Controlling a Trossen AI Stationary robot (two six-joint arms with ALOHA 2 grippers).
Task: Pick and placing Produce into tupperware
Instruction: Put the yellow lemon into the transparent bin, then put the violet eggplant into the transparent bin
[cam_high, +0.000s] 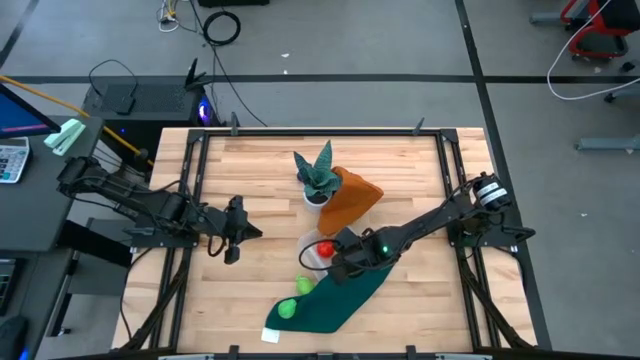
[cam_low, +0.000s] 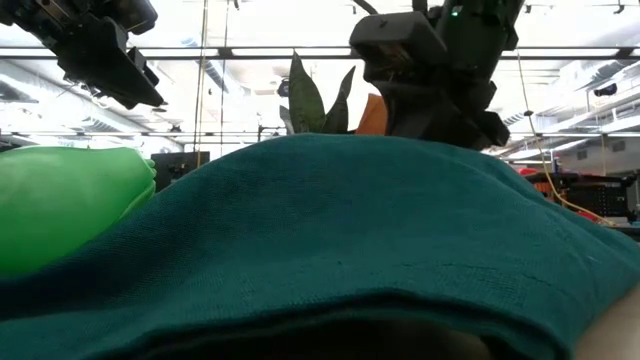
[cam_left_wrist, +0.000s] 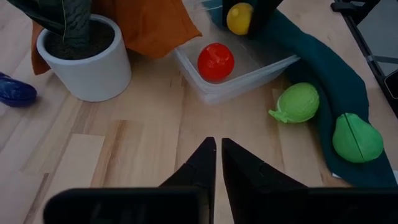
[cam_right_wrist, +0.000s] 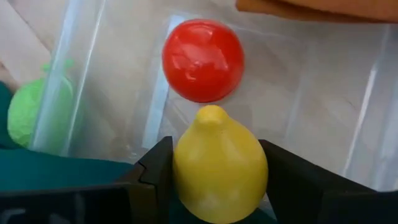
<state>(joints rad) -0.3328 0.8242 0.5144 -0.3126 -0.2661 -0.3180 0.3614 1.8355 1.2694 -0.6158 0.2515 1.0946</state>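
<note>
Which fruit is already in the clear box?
The red ball. It lies alone inside the box. The yellow one is held in the right gripper above it, and both green ones lie outside.

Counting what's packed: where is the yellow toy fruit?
The yellow toy fruit is held in the right gripper, over the clear plastic box, beside the red ball inside.

grey floor (cam_high: 420, 90), cables (cam_high: 222, 27), ceiling lights (cam_low: 250, 75)

Both arms are dark, jointed and angular; the right arm (cam_high: 440, 215) carries a small green light and a pale round end, the left gripper (cam_left_wrist: 214, 163) tapers to two black wedges.
</note>
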